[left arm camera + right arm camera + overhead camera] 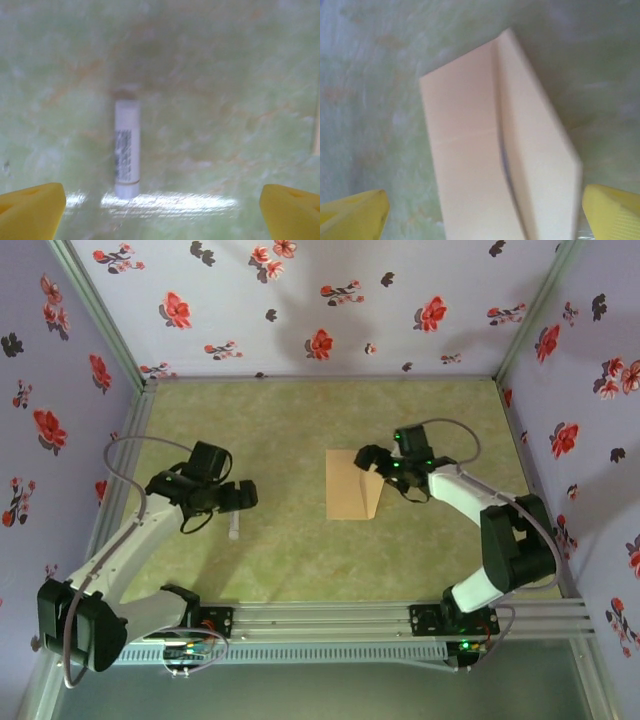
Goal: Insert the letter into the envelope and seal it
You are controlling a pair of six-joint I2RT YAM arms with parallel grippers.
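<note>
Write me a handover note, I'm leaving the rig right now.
Left gripper open, hovering over the white stick on the table.
Right gripper open, over the envelope, mid-table.
The flap is open, sticking out to the right; not sealed yet.
Whether the letter is inside cannot be told.
Left to do: check the letter, press the flap shut.

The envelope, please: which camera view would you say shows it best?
The right wrist view: the envelope looms large there, its flap crease plain, though blurred and cut off at the bottom edge. The top external view shows its whole tan outline, small, with the right hand at its far right corner.
</note>
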